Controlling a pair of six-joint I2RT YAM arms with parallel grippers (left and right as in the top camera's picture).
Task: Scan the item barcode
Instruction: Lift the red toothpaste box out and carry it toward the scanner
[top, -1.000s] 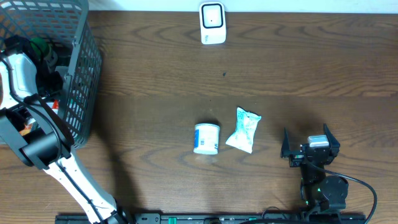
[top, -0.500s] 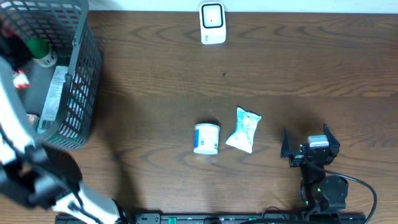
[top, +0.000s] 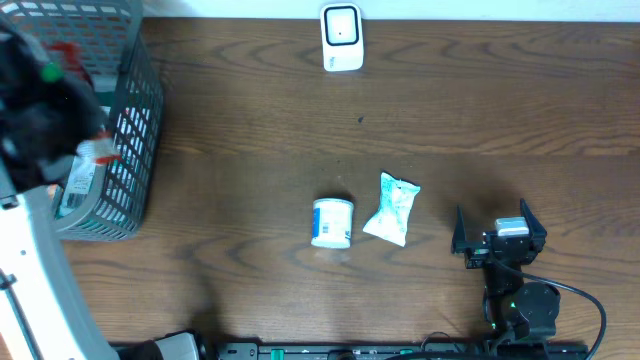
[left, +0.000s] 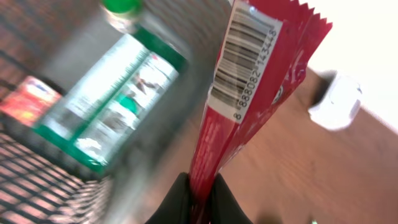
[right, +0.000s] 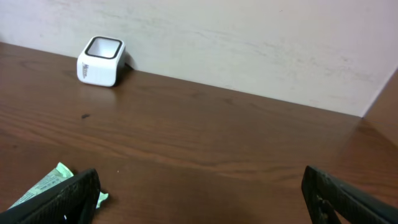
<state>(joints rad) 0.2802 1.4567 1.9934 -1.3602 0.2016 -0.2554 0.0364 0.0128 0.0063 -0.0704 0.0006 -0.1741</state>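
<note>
Left wrist: red packet (left: 245, 118), perhaps upright

Soft even light, faint shadows on table (top: 250, 130); left arm (top: 35, 125) smears overhead; in left wrist view packet (left: 249, 93) is sharp, basket (left: 43, 180) and bottle (left: 118, 99) blurred.

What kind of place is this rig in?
Probably a mock checkout station: white scanner at the wooden table's far edge, plastic basket of packaged goods, barcoded red packet pinched in the left claw.
</note>
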